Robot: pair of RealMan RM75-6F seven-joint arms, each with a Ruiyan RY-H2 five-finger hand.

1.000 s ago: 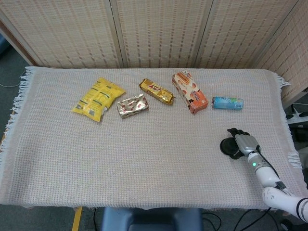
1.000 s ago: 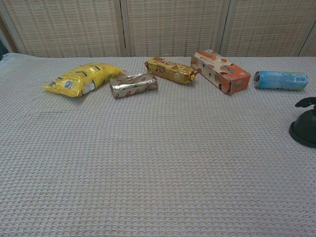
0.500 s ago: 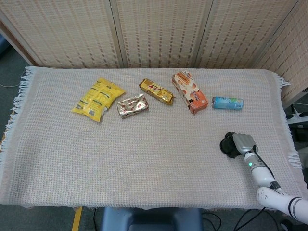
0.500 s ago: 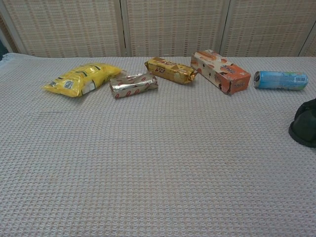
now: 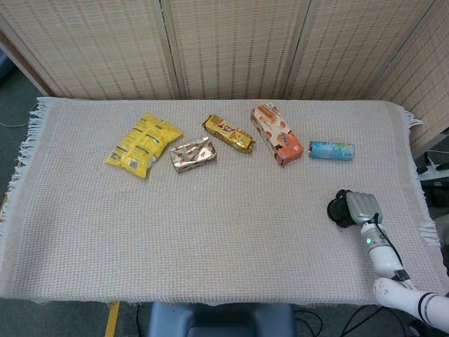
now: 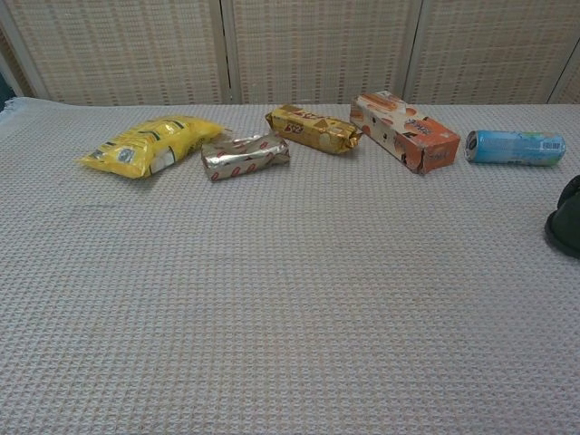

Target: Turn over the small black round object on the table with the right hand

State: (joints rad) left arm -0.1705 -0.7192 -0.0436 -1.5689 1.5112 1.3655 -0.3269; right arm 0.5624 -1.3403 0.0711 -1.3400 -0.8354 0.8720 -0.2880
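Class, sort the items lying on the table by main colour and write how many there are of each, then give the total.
Yellow bag: 1
Silver packet: 1
Gold packet: 1
Orange box: 1
Blue tube: 1
Black round object, at the right hand: 1
Total: 6

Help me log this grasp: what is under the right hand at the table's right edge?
The right hand covers a small black round object; only its left part shows. Which side faces up is hidden.
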